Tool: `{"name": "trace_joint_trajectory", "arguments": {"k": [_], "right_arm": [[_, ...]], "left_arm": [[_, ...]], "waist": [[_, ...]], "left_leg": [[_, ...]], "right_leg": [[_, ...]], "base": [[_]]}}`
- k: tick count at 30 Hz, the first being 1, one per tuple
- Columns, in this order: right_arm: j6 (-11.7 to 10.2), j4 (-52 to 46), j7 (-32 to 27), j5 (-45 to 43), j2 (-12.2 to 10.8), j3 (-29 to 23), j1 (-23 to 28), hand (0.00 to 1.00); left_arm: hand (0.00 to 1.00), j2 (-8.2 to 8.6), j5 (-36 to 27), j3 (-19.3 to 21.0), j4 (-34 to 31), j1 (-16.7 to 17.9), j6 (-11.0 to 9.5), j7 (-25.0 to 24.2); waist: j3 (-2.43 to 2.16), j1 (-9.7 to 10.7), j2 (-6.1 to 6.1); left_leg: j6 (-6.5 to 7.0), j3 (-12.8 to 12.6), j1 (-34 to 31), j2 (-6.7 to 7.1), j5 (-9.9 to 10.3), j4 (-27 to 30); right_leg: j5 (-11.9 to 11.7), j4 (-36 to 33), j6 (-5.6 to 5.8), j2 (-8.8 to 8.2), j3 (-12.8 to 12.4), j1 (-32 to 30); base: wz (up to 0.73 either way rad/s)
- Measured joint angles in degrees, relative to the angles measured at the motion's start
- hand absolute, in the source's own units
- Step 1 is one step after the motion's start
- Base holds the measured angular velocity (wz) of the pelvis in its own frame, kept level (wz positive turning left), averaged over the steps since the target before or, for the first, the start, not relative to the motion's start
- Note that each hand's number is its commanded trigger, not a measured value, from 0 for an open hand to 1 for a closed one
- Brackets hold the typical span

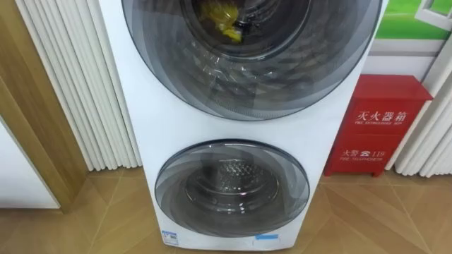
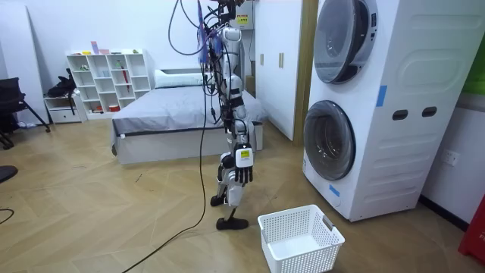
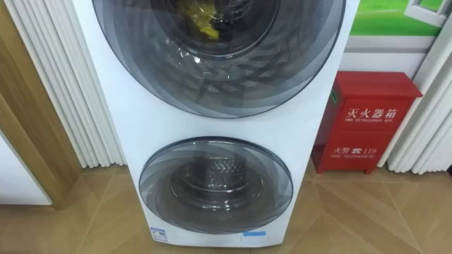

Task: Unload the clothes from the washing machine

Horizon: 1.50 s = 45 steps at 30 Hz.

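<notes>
A white stacked washing machine [image 1: 145, 106] stands right in front of me. Its upper round glass door [image 1: 247, 85] is closed, and a yellow garment [image 1: 222, 17] lies in the drum behind the glass. The lower door [image 1: 232, 187] is closed too, with a bare metal drum behind it. In the room view I stand upright a step away from the machine [image 2: 394, 114], facing it. My right hand [image 2: 241, 173] hangs at my side with relaxed fingers, holding nothing.
A white laundry basket [image 2: 299, 239] sits on the wooden floor to my right, with nothing in it. A red fire-extinguisher box [image 1: 381, 127] stands right of the machine, white ribbed panels [image 1: 78, 85] to its left. A bed [image 2: 167, 114] lies behind me.
</notes>
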<state>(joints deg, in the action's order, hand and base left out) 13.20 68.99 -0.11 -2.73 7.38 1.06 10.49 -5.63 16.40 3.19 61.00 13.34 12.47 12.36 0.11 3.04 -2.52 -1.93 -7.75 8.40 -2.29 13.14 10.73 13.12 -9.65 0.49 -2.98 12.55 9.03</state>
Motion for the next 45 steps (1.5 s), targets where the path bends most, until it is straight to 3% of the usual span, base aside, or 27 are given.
{"name": "trace_joint_trajectory", "arguments": {"k": [10,20,23,25,27,31,33,38,40,42,45], "right_arm": [[-0.67,-0.16,-0.09,0.07,0.0,-0.09,0.32,0.0],[0.26,0.19,-1.2,4.79,0.13,-0.18,0.04,0.0],[1.15,-2.91,-1.17,3.38,1.65,-0.28,-0.53,0.0],[1.12,-8.14,-2.55,4.78,3.56,-5.3,-3.67,0.0],[-0.53,-12.38,-4.55,8.92,4.22,-9.26,-8.18,0.0],[-3.97,-19.49,-5.06,19.44,5.27,-10.36,-16.22,0.0],[-3.72,-26.02,-5.14,21.28,4.95,-10.68,-19.22,0.0],[-3.71,-31.98,-7.2,21.53,5.51,-11.68,-25.84,0.0],[-3.65,-32.33,-7.94,24.12,6.68,-11.76,-27.99,0.0],[-3.26,-34.44,-9.36,26.93,8.64,-11.2,-30.96,0.0],[-3.28,-34.42,-10.58,27.41,11.18,-11.05,-34.42,0.0]], "left_arm": [[0.0,0.0,0.02,0.07,-0.07,0.35,-0.39,1.06],[0.0,-0.05,-0.05,0.13,-0.02,0.21,-0.36,0.4],[0.0,0.01,0.03,1.19,0.11,0.27,-0.82,-0.32],[0.0,-0.25,0.02,2.91,0.28,-0.2,-1.39,-0.57],[0.0,-0.81,0.02,4.38,0.34,-0.71,-1.65,-0.63],[0.0,-2.73,0.07,4.43,0.26,-1.02,-2.07,-0.58],[0.0,-3.17,0.06,4.62,-0.44,-0.84,-1.55,-0.49],[0.0,-3.16,0.22,4.79,-0.43,0.77,-0.67,-0.75],[0.0,-3.14,0.85,5.49,-0.48,0.77,-0.28,-0.86],[0.0,-3.12,1.67,5.58,-2.85,1.54,0.52,-1.4],[0.0,-3.47,1.92,5.6,-4.46,1.68,1.1,-1.43]], "waist": [[-0.17,-0.06,0.4],[-0.01,-0.33,0.1],[0.29,-0.86,-0.16],[0.49,-1.01,-0.29],[0.69,-1.0,-0.73],[0.73,-2.02,-1.93],[0.21,-2.07,-2.75],[-0.17,-1.98,-2.95],[-0.26,-2.31,-2.75],[-0.75,-3.14,-2.12],[-0.67,-4.58,-1.98]], "left_leg": [[0.0,-0.12,0.08,-0.02,0.0,0.06],[0.0,-0.03,0.33,-0.02,0.0,-0.04],[0.0,0.1,0.37,0.0,0.0,-0.12],[0.0,-0.18,0.23,0.01,0.0,-0.22],[0.01,-0.28,0.19,-0.05,0.0,-0.18],[0.02,-0.07,0.17,-0.16,-0.01,-0.1],[0.02,0.19,-0.73,-0.16,-0.01,0.08],[0.02,1.74,-1.45,-0.09,-0.02,-0.01],[0.04,2.11,-0.91,-0.08,-0.04,-0.44],[0.05,3.42,-0.5,-0.09,-0.05,-1.13],[0.06,5.95,0.65,-0.52,-0.07,-1.73]], "right_leg": [[-0.01,-0.06,-0.01,0.08,-0.57,0.02],[-0.02,-0.23,-0.03,0.06,-0.73,0.14],[-0.02,-1.06,-0.02,-0.08,-0.98,-0.1],[-0.1,-1.15,-0.06,-0.05,-1.23,-0.72],[-0.26,-0.84,-0.01,0.09,-1.34,-1.0],[-0.58,0.02,-0.06,0.4,-1.19,-0.72],[-0.78,0.05,-0.08,0.32,-0.03,-0.97],[-1.14,-0.08,0.06,0.32,0.33,-1.07],[-1.14,-0.18,0.07,0.34,0.29,-0.81],[-1.14,-0.27,0.07,0.47,0.17,-0.94],[-1.13,-1.89,0.06,0.87,0.17,-1.11]], "base": [[-0.02],[-0.01],[-0.06],[-0.14],[0.02],[0.1],[0.15],[0.08],[0.04],[-0.08],[-0.03]]}}
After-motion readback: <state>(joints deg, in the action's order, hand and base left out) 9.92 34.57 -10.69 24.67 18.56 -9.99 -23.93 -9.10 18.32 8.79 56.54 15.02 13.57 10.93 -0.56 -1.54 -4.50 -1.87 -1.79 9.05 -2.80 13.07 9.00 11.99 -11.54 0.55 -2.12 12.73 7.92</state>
